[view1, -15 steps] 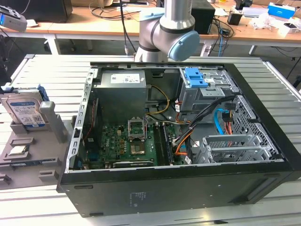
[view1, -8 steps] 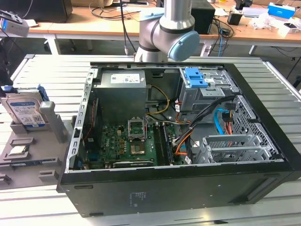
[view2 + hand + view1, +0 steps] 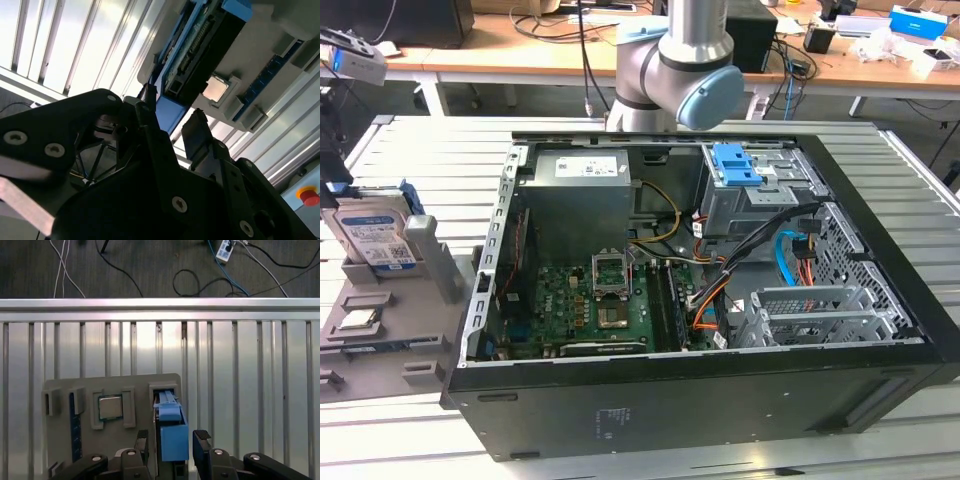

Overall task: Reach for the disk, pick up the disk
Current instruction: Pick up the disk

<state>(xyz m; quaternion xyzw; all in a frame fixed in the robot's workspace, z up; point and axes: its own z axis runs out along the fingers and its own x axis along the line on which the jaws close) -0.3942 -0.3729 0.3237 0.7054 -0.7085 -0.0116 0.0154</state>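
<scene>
Jaws: black, spread wide, gripping nothing; one fingertip on either side of the flat rectangular silver-grey metal disk with blue plastic side rails, small gaps both sides.
Disk: stood upright on edge in a slot of the grey plastic holder, at the exterior view's left.
Chip: small square silver chip sat in a pocket just beside the disk's slot.
Tabletop: slatted silver metal tabletop carried the holder.
Case: open black computer case lay well apart, toward the exterior view's right.

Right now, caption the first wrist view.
Open gripper straddles the disk, upright in its grey holder beside a chip.
</scene>
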